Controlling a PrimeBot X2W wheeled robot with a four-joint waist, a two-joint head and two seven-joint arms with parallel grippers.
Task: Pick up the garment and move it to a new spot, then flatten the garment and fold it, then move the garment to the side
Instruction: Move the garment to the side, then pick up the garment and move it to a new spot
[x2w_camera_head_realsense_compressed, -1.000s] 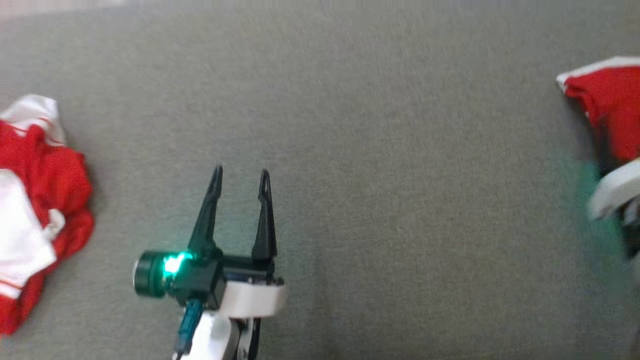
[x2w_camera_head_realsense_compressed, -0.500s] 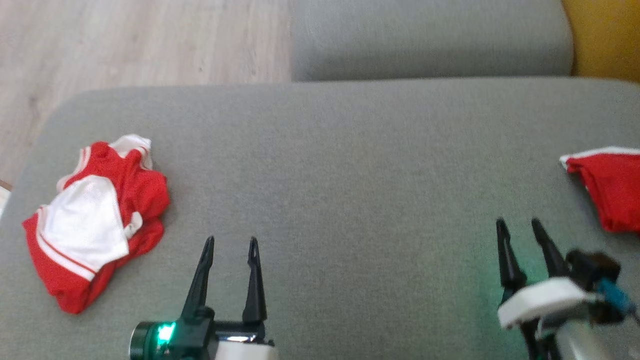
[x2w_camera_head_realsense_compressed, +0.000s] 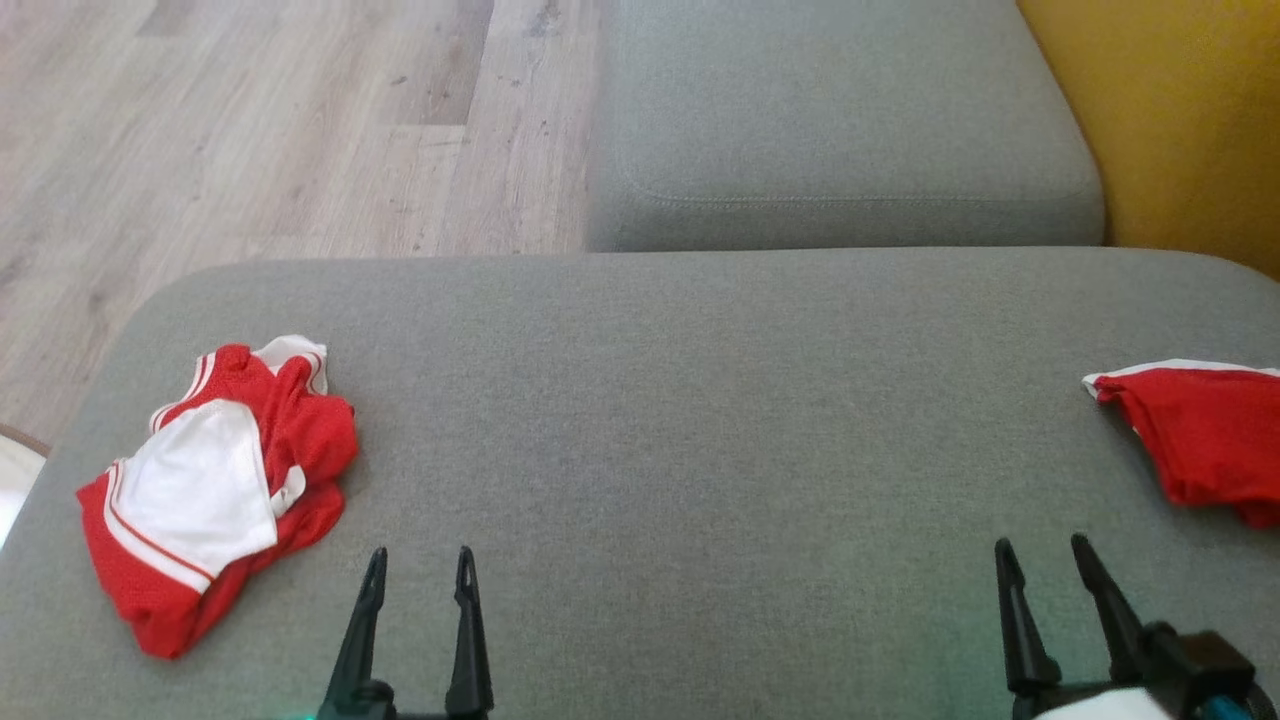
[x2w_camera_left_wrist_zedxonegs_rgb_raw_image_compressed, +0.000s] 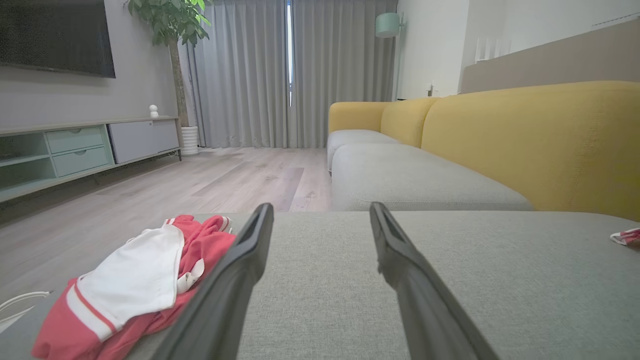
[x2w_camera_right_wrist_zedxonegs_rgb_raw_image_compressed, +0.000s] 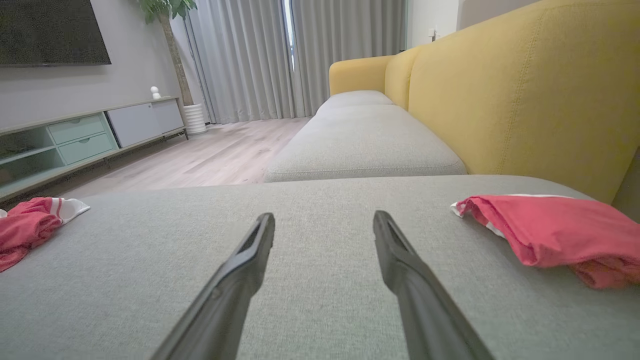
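The grey cushion lies bare across its middle; a crumpled garment occupies its left end, a folded garment its right edge.

Grey sofa seat, yellow backrest, wood floor, grey curtains

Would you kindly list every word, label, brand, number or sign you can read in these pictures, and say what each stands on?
No readable text anywhere.
The crumpled red and white garment has stripes and a white panel, no lettering.
The folded red garment shows plain red cloth with a white edge.
The dark screen on the wall is blank.
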